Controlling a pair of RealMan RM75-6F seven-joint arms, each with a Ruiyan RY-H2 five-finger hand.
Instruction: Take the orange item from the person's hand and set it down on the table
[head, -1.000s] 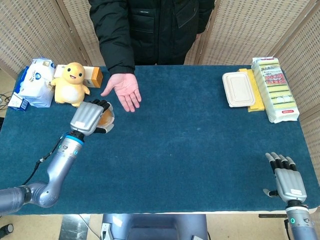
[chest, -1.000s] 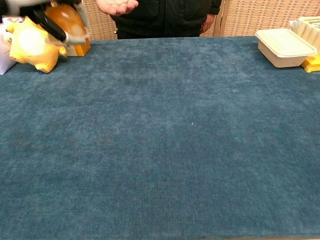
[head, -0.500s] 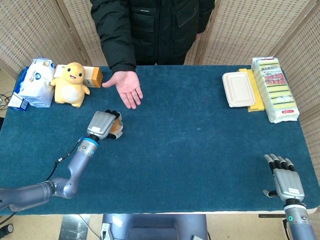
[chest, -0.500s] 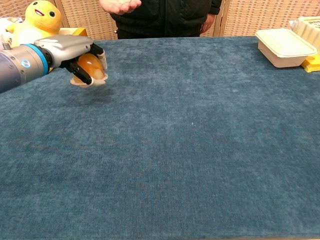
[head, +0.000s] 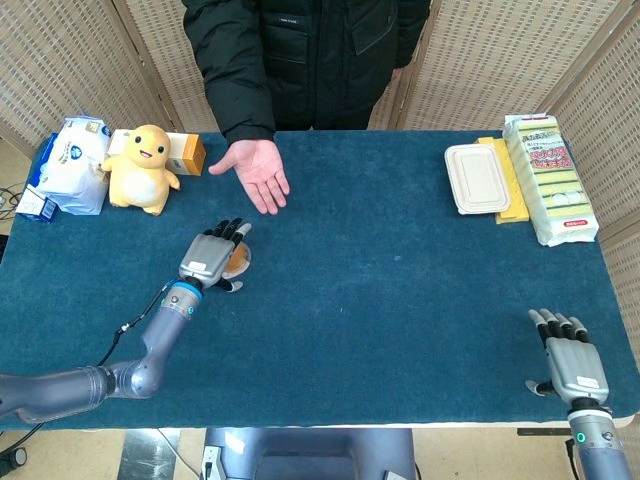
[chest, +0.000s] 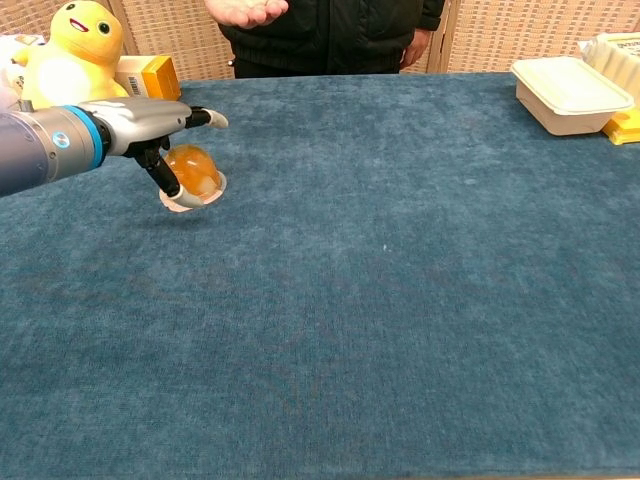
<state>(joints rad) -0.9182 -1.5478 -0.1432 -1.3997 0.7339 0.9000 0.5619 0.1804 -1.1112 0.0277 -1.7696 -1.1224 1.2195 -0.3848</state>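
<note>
While my right hand (head: 573, 362) lies idle, holding nothing, fingers straight and close together at the near right corner of the dark blue cloth-covered table (head: 400, 300), my left hand (head: 212, 257) has dropped from mid-air to the cloth. Its fingers have uncurled and now stretch flat over the orange translucent dome-shaped jelly cup (chest: 193, 176) — the thumb still reaches down its side, contact uncertain. The cup sits base-down on the table, so the placing looks done; only withdrawal remains. Just beyond, the person's open palm (head: 254, 175) waits empty — farther left, a yellow plush chick toy (head: 142, 166).
</note>
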